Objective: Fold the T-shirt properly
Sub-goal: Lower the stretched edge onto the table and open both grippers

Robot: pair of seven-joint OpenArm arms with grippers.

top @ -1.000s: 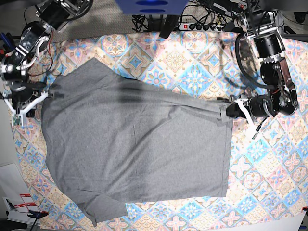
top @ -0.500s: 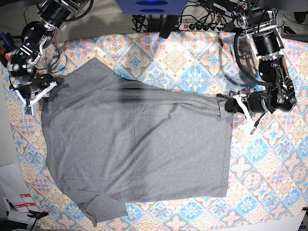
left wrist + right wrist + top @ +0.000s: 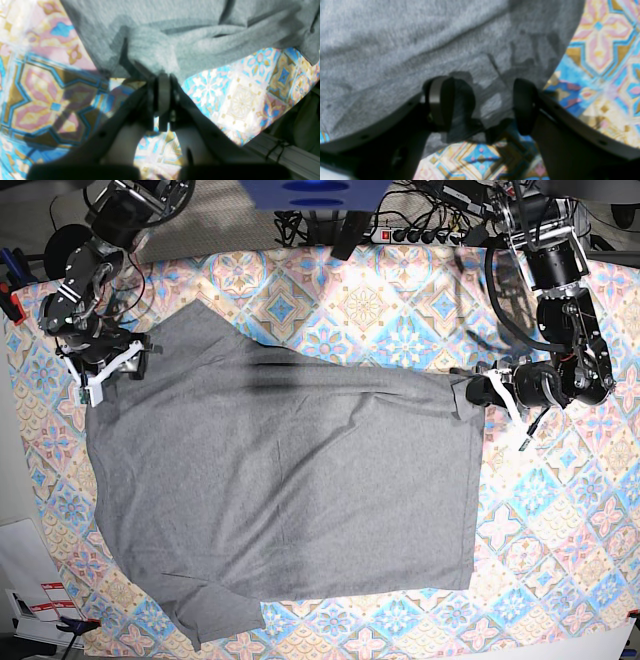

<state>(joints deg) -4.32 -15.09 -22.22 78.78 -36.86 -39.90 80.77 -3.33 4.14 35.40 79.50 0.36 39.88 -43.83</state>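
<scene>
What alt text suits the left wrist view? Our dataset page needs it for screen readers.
The left gripper, shut, pinches a bunched edge of the grey T-shirt above a colourful tile-patterned tablecloth.

This looks like a robotics lab or test bench rather than a home. 2 black robot arms are mounted at the far edge of a tabletop covered by a colourful tile-patterned tablecloth. Behind it lie a power strip and tangled black cables. Printed sheets of paper sit at the near-left corner.
</scene>
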